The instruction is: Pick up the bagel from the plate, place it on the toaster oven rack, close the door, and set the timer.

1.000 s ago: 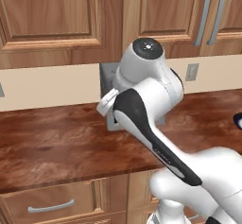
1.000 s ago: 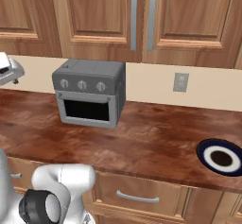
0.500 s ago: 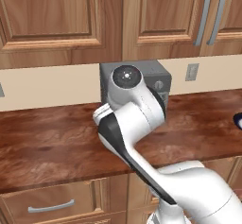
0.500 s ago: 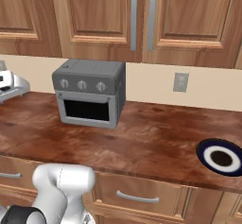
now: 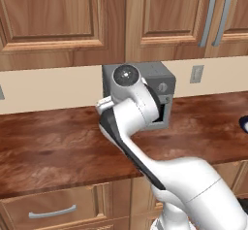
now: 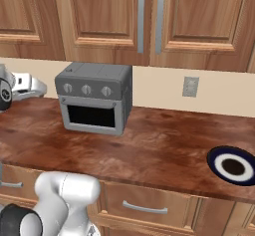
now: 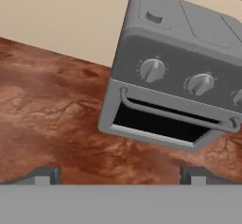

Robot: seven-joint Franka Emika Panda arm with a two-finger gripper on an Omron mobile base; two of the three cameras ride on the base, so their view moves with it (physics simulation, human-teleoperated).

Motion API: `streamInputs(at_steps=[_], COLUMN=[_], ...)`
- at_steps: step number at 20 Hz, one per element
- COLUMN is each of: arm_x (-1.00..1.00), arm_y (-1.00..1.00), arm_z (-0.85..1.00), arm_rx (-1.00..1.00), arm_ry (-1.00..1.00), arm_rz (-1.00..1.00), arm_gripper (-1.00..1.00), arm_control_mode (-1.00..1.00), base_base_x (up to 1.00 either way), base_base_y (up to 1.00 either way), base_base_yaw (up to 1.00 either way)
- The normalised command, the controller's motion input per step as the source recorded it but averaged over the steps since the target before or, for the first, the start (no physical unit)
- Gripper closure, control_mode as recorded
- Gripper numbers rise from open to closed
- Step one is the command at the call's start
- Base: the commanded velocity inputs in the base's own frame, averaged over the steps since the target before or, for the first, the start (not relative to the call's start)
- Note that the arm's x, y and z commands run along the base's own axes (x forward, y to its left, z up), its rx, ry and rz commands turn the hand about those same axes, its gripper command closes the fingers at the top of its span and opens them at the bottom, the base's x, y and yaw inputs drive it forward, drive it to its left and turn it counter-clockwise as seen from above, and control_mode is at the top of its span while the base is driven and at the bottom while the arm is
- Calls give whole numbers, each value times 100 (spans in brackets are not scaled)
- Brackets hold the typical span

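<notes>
Grey toaster oven (image 6: 94, 98) faces you with its door (image 7: 163, 121) shut; your gripper (image 7: 120, 173) hovers before it, fingers spread wide and empty. Far right on the counter (image 6: 159, 145), the plate (image 6: 233, 164) sits; the bagel can't be made out.

Flat, even rendered light, no glare. No visible shadow under toaster oven (image 6: 94, 104) on counter (image 6: 164, 145). Textures slightly blurry, low-res; no edge distortion.
</notes>
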Motion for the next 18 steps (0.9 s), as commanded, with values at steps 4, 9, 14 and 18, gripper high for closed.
streamInputs(at_steps=[4, 9, 14, 18], arm_x=[49, 49, 58, 56], arm_y=[0, 0, 0, 0], arm_z=[0, 0, -13, -20], arm_rx=[-1, -8, -12, -16], arm_ry=[-2, 0, 2, 4], arm_rz=[-6, -3, -1, 0], arm_gripper=[-100, -100, -100, -100], arm_control_mode=[-100, -100, -100, -100], base_base_x=[0, 0, 0, 0], base_base_y=[0, 0, 0, 0], base_base_yaw=[0, 0, 0, 0])
